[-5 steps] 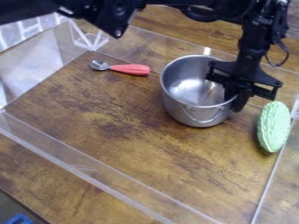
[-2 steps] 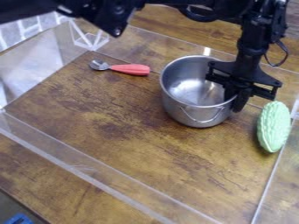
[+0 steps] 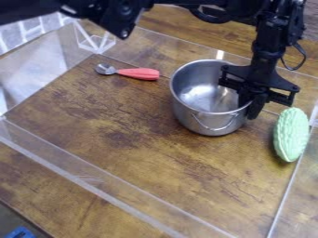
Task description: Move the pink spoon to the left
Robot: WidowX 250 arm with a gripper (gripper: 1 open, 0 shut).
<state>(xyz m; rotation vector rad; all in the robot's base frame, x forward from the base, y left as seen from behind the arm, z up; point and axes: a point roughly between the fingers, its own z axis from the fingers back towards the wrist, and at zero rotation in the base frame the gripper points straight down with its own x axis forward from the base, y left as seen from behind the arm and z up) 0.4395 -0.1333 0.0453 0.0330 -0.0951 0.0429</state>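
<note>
The pink spoon (image 3: 130, 72) lies flat on the wooden table at the upper left. Its reddish-pink handle points right and its silver bowl end points left. My gripper (image 3: 252, 100) hangs straight down, well to the right of the spoon, at the right rim of the round steel pot (image 3: 199, 95). Its dark fingers look shut. I cannot tell whether they touch the pot's rim. Nothing shows between them.
A bumpy green vegetable (image 3: 292, 134) lies just right of the pot and the gripper. Clear plastic walls (image 3: 74, 158) ring the wooden table (image 3: 112, 121). Dark arm parts (image 3: 125, 14) hang over the top of the view.
</note>
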